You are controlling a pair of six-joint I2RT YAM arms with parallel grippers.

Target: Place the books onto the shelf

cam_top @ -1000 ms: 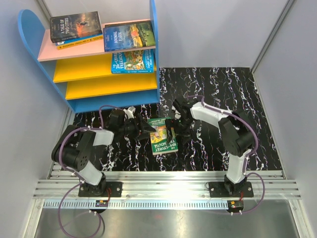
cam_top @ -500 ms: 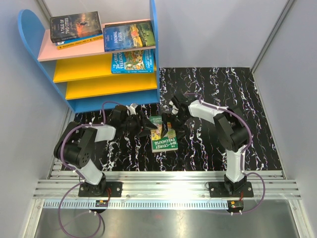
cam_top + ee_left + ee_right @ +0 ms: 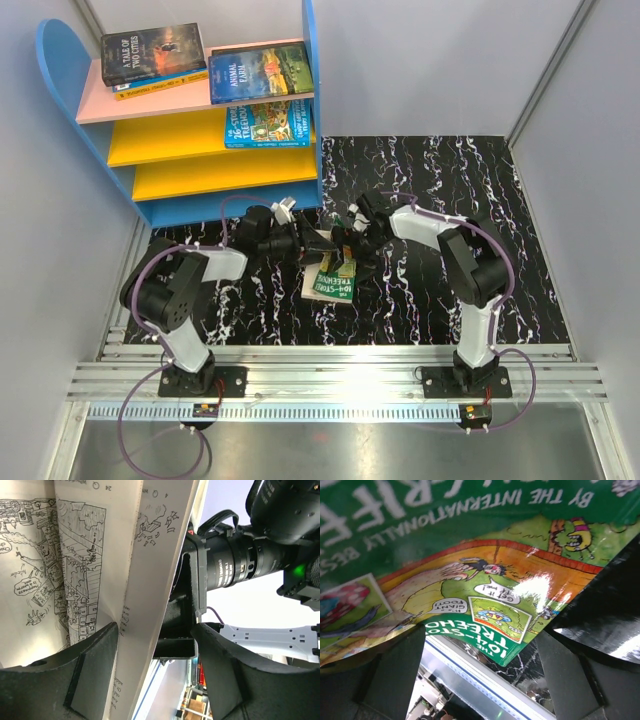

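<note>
Green paperback [image 3: 328, 283] tilted up, pages fanned, other books [image 3: 260, 72] flat on shelf [image 3: 60, 55]

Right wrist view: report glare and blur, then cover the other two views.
Right wrist: a white glare patch on the glossy green book, fingers dark in shadow. Left wrist: pages sharp, background washed-out white. Top external: evenly lit, sharp.

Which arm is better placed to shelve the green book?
Probably left: the left tool straddles pages of the green book and the shelf stands on its side; the right tool only faces the cover.
</note>
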